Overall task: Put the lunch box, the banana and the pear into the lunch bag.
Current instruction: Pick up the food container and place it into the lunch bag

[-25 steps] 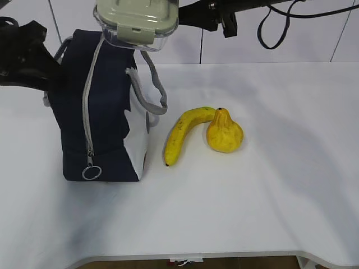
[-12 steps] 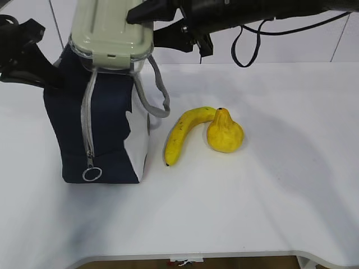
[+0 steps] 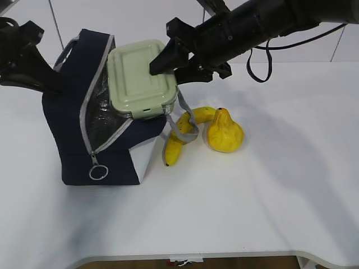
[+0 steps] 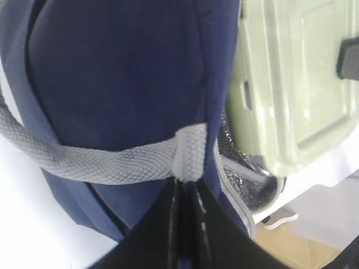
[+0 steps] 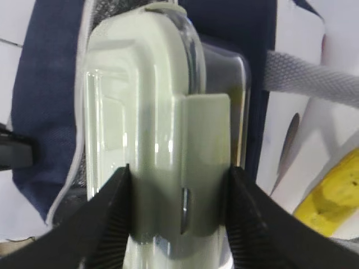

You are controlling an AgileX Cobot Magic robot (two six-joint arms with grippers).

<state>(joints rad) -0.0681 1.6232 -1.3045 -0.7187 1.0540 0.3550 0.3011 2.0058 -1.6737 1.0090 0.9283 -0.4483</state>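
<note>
Sage-green lid, exterior view: lunch box (image 3: 142, 81) tilted, half inside the lunch bag (image 3: 95, 143) mouth, long axis pointing down into the foil lining; right gripper (image 3: 168, 59) clamps its upper end, arm reaching across from the right.
Fruit, exterior view: banana (image 3: 180, 137) touching pear (image 3: 224, 130), on the table just right of the bag.
Left wrist view: left gripper (image 4: 182, 193) pinched shut on the grey handle (image 4: 112, 162), holding the bag.
Right wrist view: fingers (image 5: 109, 216) straddle the lid clip, box held at medium width.
</note>
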